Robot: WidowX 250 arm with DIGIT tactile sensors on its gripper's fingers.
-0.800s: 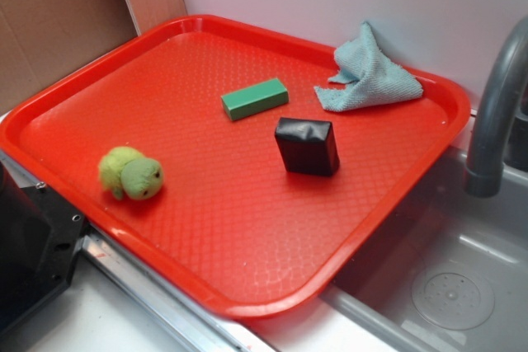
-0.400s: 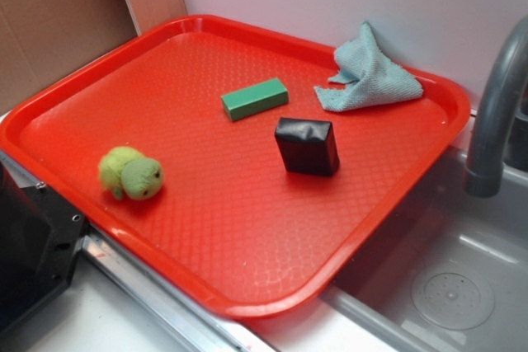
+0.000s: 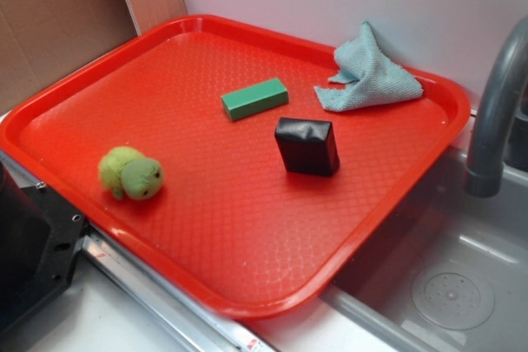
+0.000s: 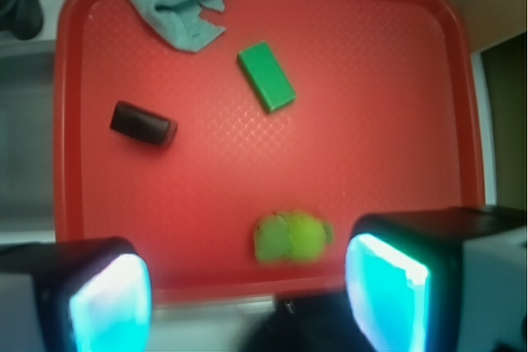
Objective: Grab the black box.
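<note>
Approach phase: the gripper [image 4: 247,302] hangs high over the red plastic tray [image 3: 388,195], jaws spread wide, empty. The small glossy black box [image 3: 307,146] sits mid-tray, near the flat green block [image 3: 255,98]. Next: swing across, descend, straddle it.

The black box [image 3: 307,146] is a small glossy block with rounded, slightly wrinkled faces, as if wrapped; it stands upright on the red tray [image 3: 247,237], right of centre; it lies just in front of the green block [image 3: 255,98], apart from it, and near the blue cloth [image 3: 367,76], touching neither.
</note>
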